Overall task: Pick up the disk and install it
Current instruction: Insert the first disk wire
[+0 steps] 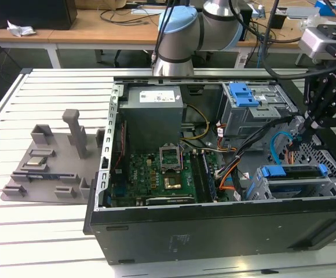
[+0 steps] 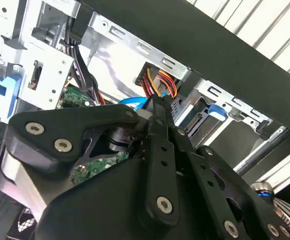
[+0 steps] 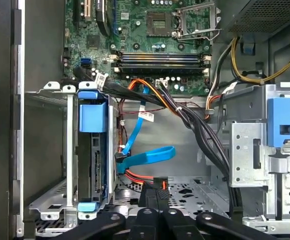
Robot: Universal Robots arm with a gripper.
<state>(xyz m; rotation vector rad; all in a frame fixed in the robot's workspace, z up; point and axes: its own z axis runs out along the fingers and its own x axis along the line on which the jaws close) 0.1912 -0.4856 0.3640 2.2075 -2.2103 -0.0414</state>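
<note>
Hovering inside open computer case [image 1: 214,231], pincer [image 3: 155,192] pressed together near blue cable [image 3: 145,157], disk [image 3: 92,160] seated in cage, no legible writing.

The disk [image 3: 92,160] sits in its cage [image 3: 50,150] beside the motherboard [image 3: 150,45].

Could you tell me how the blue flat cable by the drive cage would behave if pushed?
The blue flat cable hangs in a loose loop, so it is probably floppy and would bend aside easily. It looks thin, so likely light. One end seems plugged in by the drive cage, so a hard push might strain that connector.
</note>
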